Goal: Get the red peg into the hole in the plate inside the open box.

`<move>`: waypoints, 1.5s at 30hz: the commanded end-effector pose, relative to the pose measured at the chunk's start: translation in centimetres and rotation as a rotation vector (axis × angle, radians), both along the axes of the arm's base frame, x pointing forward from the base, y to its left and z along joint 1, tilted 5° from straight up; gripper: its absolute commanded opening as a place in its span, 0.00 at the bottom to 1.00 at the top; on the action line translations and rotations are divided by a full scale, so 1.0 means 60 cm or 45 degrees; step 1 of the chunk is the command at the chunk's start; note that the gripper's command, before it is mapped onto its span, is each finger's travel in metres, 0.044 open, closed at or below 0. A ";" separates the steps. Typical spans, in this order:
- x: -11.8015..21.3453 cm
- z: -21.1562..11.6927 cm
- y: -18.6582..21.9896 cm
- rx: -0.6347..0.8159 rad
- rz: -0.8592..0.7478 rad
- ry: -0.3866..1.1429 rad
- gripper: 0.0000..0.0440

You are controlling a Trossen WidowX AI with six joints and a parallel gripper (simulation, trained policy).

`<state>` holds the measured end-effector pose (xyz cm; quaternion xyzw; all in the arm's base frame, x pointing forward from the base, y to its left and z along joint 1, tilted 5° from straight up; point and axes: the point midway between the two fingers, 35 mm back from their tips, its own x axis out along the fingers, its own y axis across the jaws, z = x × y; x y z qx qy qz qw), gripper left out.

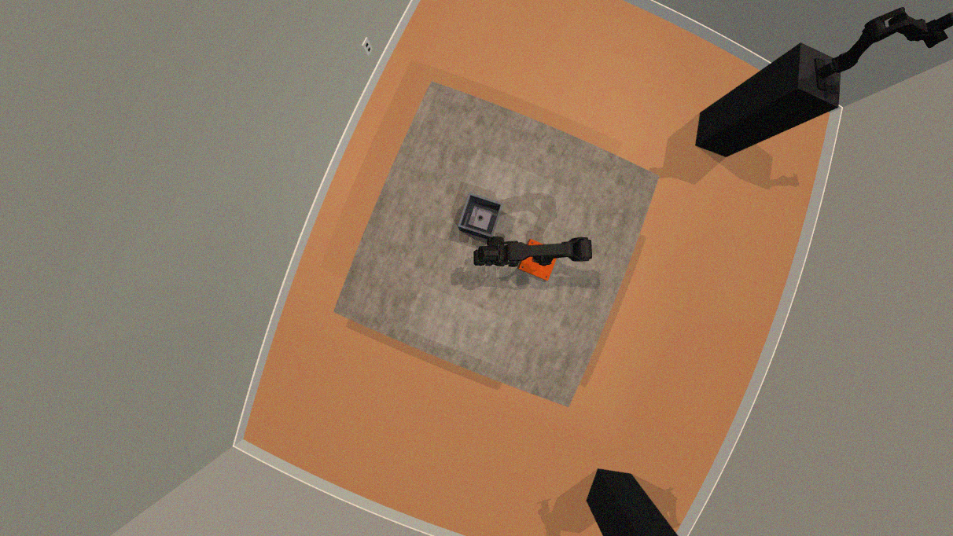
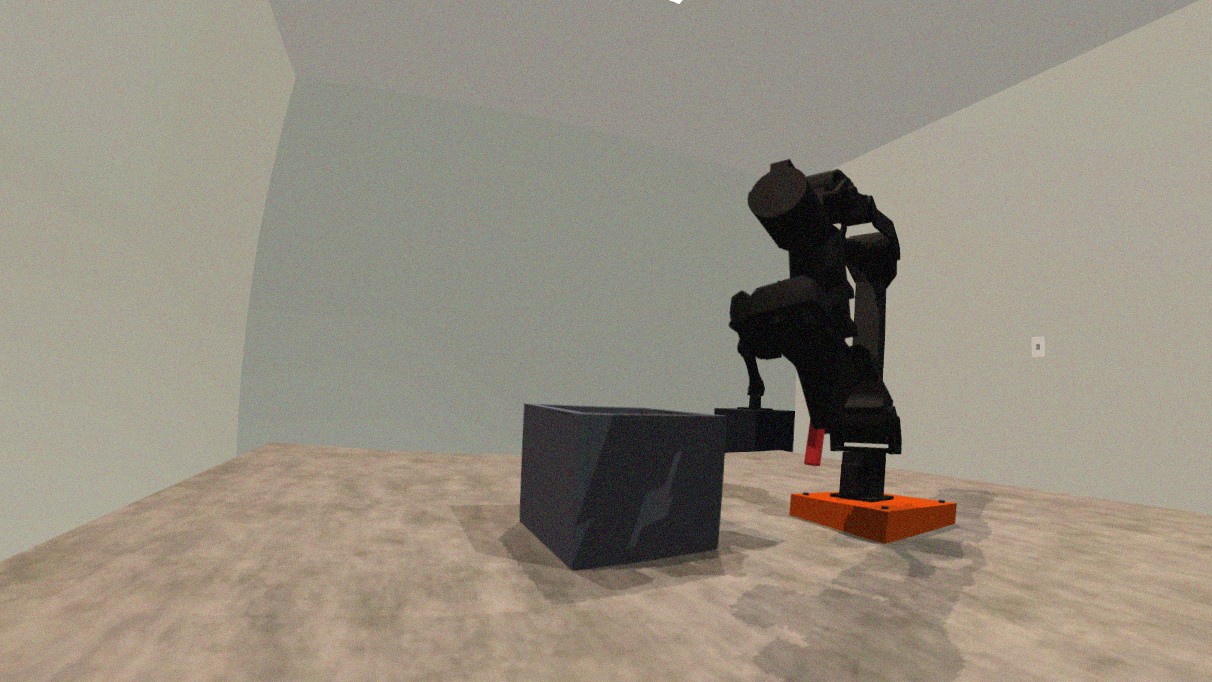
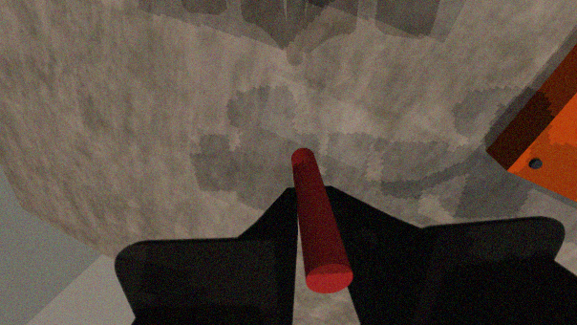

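Note:
My gripper [image 3: 309, 195] is shut on the red peg [image 3: 317, 220] [image 2: 814, 446]. The peg is held along its length between the two black fingers, with both ends showing in the wrist view. In the exterior view its lower end hangs above the table, slightly tilted, to the right of the box. The dark grey open box [image 2: 652, 491] [image 1: 467, 229] stands on the table. In the top view a light plate [image 1: 474, 222] with a small dark hole [image 1: 480, 218] shows at its bottom. The arm hides the peg in the top view.
The arm's orange base [image 1: 541, 272] [image 2: 915, 519] [image 3: 564, 158] stands on the grey-brown table top [image 1: 426, 266], beside the peg and across from the box. The box's raised walls surround the plate. Black pedestals [image 1: 752, 106] [image 1: 626, 500] stand beyond the table, one bearing another arm.

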<state>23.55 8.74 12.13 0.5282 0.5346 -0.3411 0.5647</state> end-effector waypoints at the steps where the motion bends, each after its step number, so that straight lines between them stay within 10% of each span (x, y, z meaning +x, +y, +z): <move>1: 0.006 0.024 -0.014 -0.020 0.001 -0.043 0.00; 45: 0.065 0.074 -0.228 -0.225 -0.118 0.000 0.00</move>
